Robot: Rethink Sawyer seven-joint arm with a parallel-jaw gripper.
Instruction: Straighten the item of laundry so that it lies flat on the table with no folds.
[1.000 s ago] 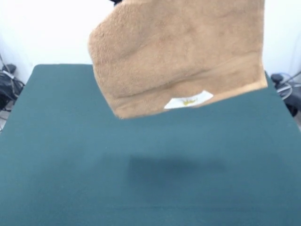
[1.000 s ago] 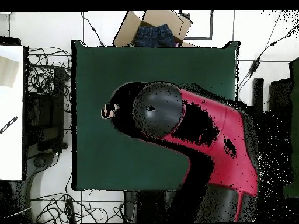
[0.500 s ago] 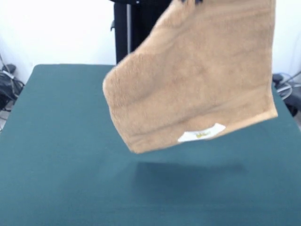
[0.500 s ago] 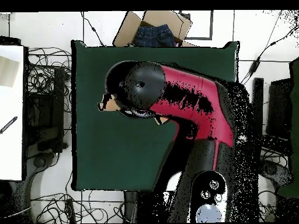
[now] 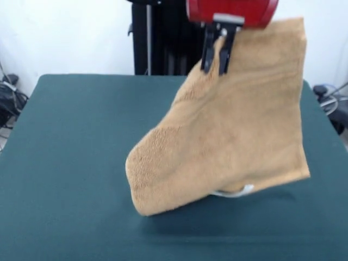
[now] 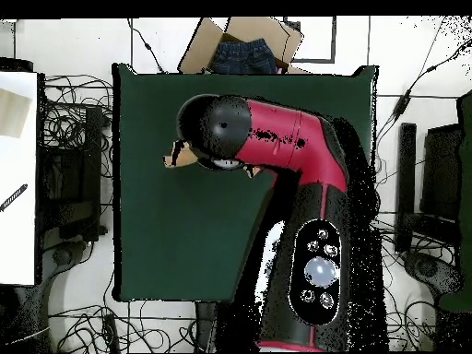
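Observation:
The peach terry towel (image 5: 228,141) hangs from my gripper (image 5: 215,69), which is shut on its upper edge near the top of the front view. The towel drapes down at a slant. Its lower left corner (image 5: 145,207) is at or just above the green table (image 5: 70,136); I cannot tell whether it touches. The white tag (image 5: 235,191) peeks out under the lower edge. In the overhead view the red arm (image 6: 295,157) covers most of the towel; only a small peach bit (image 6: 181,157) shows at its left, over the table (image 6: 166,240).
A cardboard box with blue jeans (image 6: 244,51) lies beyond the table's far edge in the overhead view. A white surface (image 6: 18,175) and tangled cables (image 6: 74,138) lie off the left side. The black pedestal (image 5: 163,38) stands behind the table.
The arm has come down, bringing the gripper into the front view. The towel has dropped with it, its lower edge now near the table, and the tag is mostly tucked under.

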